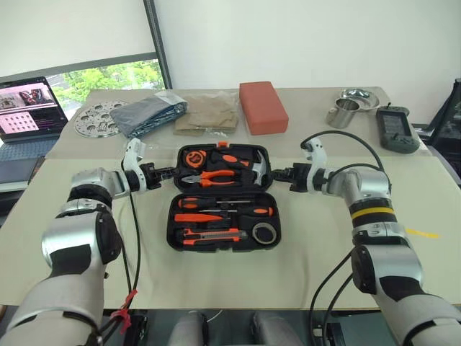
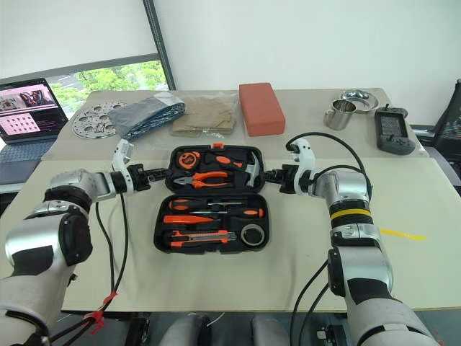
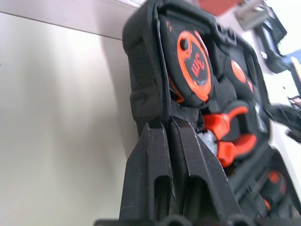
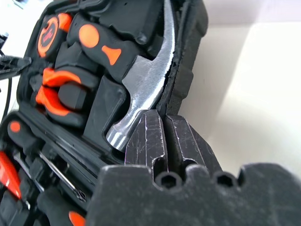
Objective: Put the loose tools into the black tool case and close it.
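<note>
Two grippers met the black tool case [image 1: 220,196] from opposite sides, each at an end of its far half, the lid. The left gripper [image 1: 171,174] had its fingers [image 3: 149,176] drawn nearly together on the lid's left edge; in the left wrist view the rim of the case ran between the two black fingers, just past their tips, with the round tape measure [image 3: 193,63] seated a little beyond them and the orange-handled pliers [image 3: 230,134] off to one side. The right gripper [image 1: 276,174] was likewise pinched narrow on the lid's right edge, its tips pressed against the rim right beside the steel head of the hammer [image 4: 141,89].

Between the two grippers the case lay open and flat on the table [image 1: 86,252], the lid half level with them and the tray half nearer the robot. In that near half, below and between the grippers, sat the three screwdrivers [image 1: 216,210], stacked in rows in their slots. Nearer still lay the utility knife [image 1: 209,235], and to its right, on the right gripper's side, the small grey tape roll [image 1: 264,233]. All of these rested inside the case.

Beyond the grippers, well apart from them, stood a red-orange block [image 1: 263,107], a folded grey cloth [image 1: 148,113] and a metal cup [image 1: 346,113].
</note>
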Controlling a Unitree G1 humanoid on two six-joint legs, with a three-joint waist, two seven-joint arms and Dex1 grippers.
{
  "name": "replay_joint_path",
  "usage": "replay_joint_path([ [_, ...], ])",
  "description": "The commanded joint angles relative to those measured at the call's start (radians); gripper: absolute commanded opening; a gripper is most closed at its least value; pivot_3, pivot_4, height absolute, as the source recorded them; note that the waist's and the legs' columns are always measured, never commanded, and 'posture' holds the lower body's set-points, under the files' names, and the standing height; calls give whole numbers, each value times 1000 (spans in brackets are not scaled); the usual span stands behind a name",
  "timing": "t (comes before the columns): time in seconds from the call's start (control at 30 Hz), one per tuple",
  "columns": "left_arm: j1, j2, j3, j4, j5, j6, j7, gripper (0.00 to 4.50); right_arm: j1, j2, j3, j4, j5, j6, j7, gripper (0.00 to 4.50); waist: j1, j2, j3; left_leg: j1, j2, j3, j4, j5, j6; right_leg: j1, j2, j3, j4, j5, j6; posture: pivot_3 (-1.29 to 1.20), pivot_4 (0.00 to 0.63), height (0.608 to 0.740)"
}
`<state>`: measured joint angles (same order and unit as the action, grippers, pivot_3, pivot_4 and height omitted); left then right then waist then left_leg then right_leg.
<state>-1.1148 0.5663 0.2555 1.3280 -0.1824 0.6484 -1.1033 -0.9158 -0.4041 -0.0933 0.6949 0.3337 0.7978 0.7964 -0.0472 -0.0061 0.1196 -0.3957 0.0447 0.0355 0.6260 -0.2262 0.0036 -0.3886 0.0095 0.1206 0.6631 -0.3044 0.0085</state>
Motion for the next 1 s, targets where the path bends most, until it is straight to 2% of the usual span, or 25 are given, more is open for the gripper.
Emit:
replay_joint_path([
  [0.03,-9,10,-10,-60,-12,-39,-125,26,-26,-10,-31,-16,18,-151,70,0,0,0,0,0,0,0,0,0,0,0,0,0,0,0,0,0,150,740],
  [0.2,37,11,-57,-131,15,-188,-182,26,0,-10,-8,-14,0,-307,158,0,1,0,0,-2,0,-1,0,0,-1,-1,0,-1,0,0,0,0,150,740],
  [0.43,123,-11,-76,-257,18,-458,-147,26,106,3,-2,-85,-11,-531,256,0,3,0,0,-1,1,-2,0,1,-1,0,0,-1,1,0,0,0,150,740],
  [0.5,181,-25,-95,-304,51,-662,-92,26,164,-4,19,-111,-41,-671,293,0,3,0,0,-1,1,-2,0,1,-1,0,0,0,1,0,0,0,150,740],
  [0.57,219,-35,-107,-329,67,-781,-67,26,197,-13,30,-112,-65,-776,314,0,3,0,0,1,2,-3,0,1,-1,2,0,0,1,0,0,0,150,740],
  [0.7,243,-52,-110,-348,69,-914,-30,26,202,-21,29,-53,-102,-942,317,0,3,0,0,3,2,-3,1,1,-1,2,-1,2,1,1,-1,0,150,740],
  [0.83,267,-52,-144,-366,112,-1125,17,26,161,-41,21,77,-160,-1174,279,0,4,0,0,3,1,-3,2,1,-1,3,-1,3,1,2,-1,0,150,740],
  [1.0,260,-45,-171,-336,159,-1315,100,26,95,-56,13,209,-198,-1343,229,0,6,0,0,4,1,-2,2,1,0,4,-2,4,0,3,-3,0,150,740],
])
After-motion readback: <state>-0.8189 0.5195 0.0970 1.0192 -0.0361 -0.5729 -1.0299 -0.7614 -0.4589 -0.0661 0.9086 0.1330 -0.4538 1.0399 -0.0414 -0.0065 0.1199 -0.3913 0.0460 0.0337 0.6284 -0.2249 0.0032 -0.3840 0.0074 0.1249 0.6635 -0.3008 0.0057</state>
